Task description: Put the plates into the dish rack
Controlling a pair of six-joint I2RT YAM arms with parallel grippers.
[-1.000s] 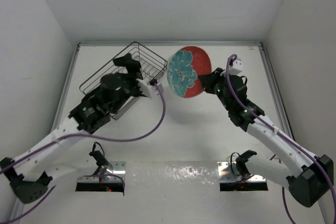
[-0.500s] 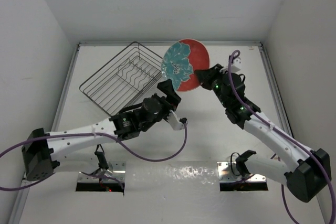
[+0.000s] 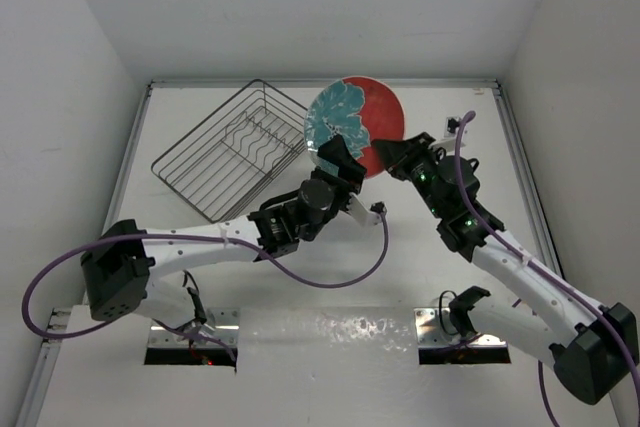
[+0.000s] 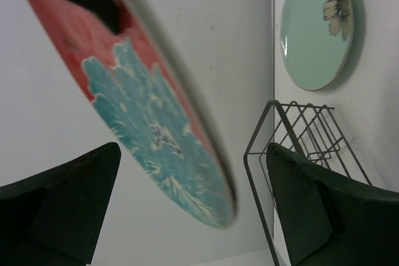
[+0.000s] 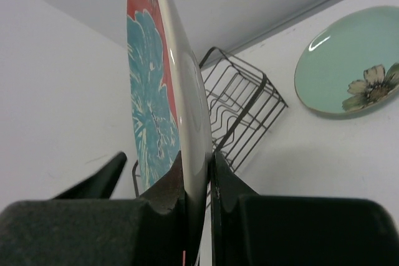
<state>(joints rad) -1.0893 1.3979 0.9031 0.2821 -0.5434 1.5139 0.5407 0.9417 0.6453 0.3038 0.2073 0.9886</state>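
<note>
Plainly, the right gripper (image 5: 196, 167) is clamped on the rim of the red-and-teal plate (image 3: 358, 115). It holds the plate on edge in the air over the far part of the table (image 3: 400, 277), just right of the dish rack (image 3: 225, 152). The rack sits at an angle toward the table's far left corner, and no plate shows in it.

The left gripper (image 3: 340, 155) is spread wide. In its wrist view one jaw stands on each side of the plate's lower edge without touching it.

The mint-green plate (image 5: 349, 60) lies flat on the table beside the rack. From above it is hidden behind the held plate.

The plate looks like glazed ceramic, so I judge it stiff, fairly heavy, slick and breakable if dropped or knocked against the wire. The rim is the only place a narrow jaw can grip, and the pinch should reach well past the lip onto the flat of the plate. A single hold at one point of the edge leaves the weight hanging to one side, so the plate may swing or slip. A second hold on the opposite rim would steady it before it goes between the wavy dividers.
</note>
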